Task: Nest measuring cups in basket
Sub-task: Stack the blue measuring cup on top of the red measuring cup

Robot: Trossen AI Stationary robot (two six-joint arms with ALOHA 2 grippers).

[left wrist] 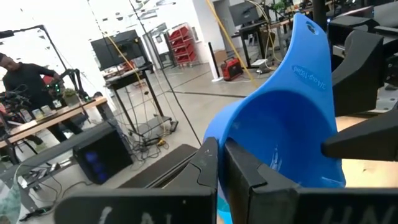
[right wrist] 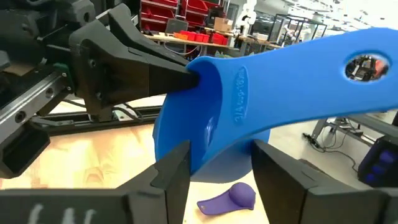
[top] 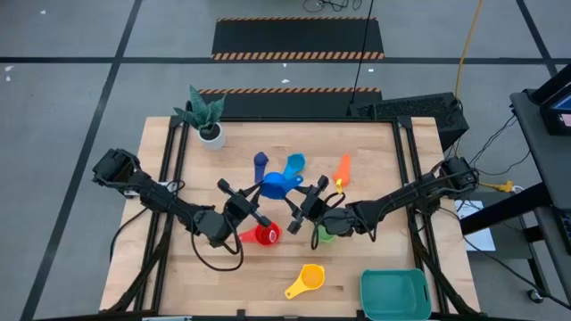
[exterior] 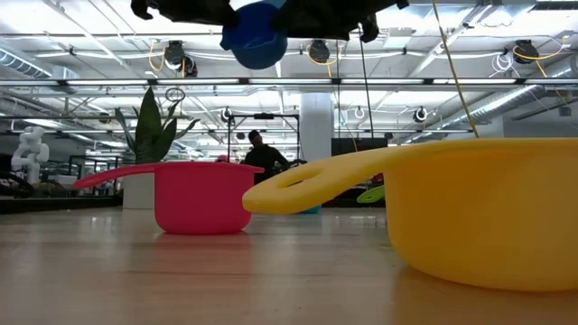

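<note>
Low view: wooden table (exterior: 181, 271), workshop behind.

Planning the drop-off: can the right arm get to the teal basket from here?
Probably yes: the teal basket sits on the right arm's side at the table's near edge, nothing between. But the right gripper straddles the blue cup, which the left gripper pinches.

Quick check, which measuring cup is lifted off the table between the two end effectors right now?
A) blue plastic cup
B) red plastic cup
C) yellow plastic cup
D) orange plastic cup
A: the blue plastic measuring cup hangs in the air, its rim pinched by the left end effector while the right end effector straddles it by the handle; the low view shows it above the table.
</note>
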